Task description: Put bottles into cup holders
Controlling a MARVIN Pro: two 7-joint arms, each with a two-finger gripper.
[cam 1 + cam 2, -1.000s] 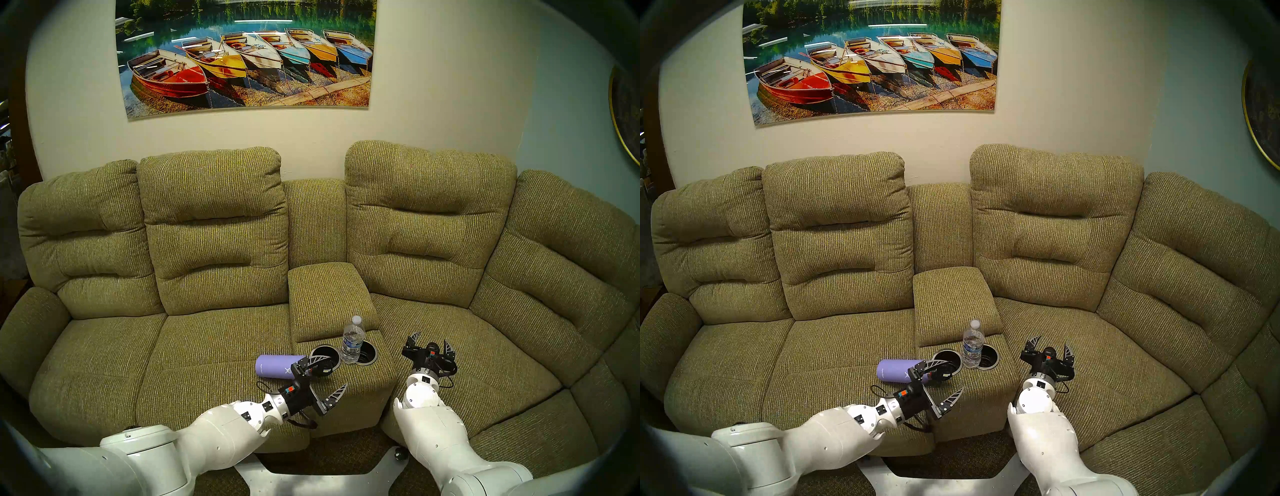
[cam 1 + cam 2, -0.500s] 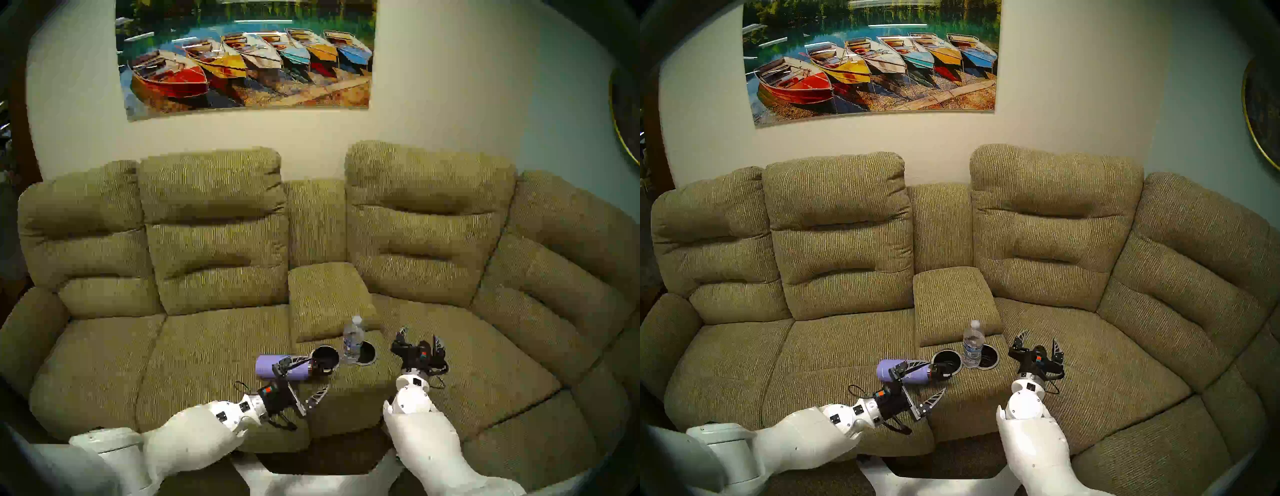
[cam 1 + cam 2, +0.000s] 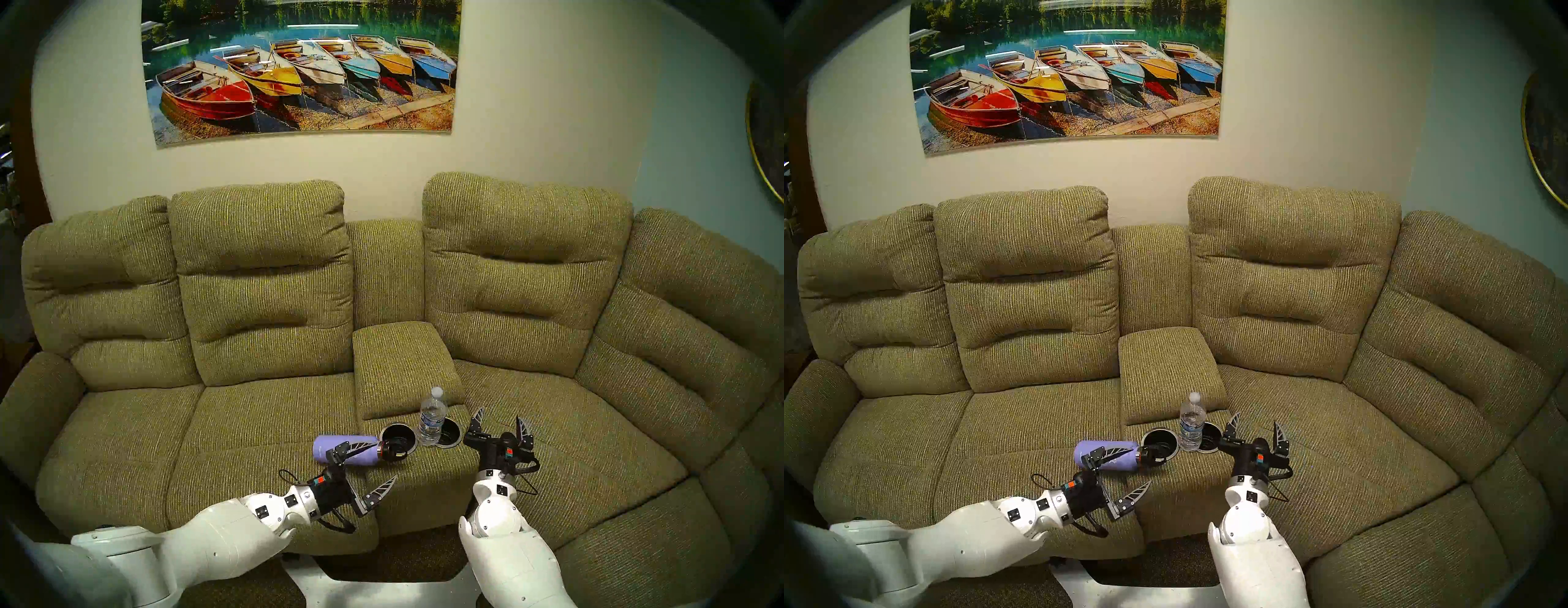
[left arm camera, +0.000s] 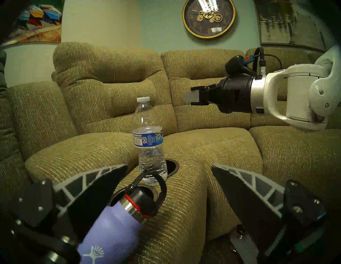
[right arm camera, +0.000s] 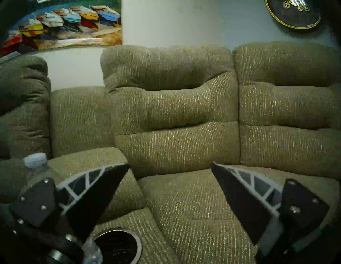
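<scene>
The lavender flask (image 3: 339, 451) lies on its side on the seat, its black loop cap (image 3: 392, 450) resting over the left cup holder (image 3: 399, 432). The clear water bottle (image 3: 432, 418) stands upright on the console between that holder and the right cup holder (image 3: 452, 434). My left gripper (image 3: 385, 460) is open, its far finger across the flask's neck end, not closed on it. In the left wrist view the flask (image 4: 114, 226) lies beside the left finger (image 4: 92, 184). My right gripper (image 3: 499, 414) is open and empty, just right of the right holder (image 5: 118, 245).
The padded console lid (image 3: 403, 365) rises just behind the holders. Sofa seats (image 3: 572, 446) spread out on both sides, with backrests (image 3: 517, 276) behind. In the left wrist view my right gripper (image 4: 191, 96) hangs above and to the right of the water bottle (image 4: 148, 140).
My left gripper has drawn back leftward along the flask, still open. My right gripper has moved left, closer to the right holder and the water bottle. Both bottles stay in place.
</scene>
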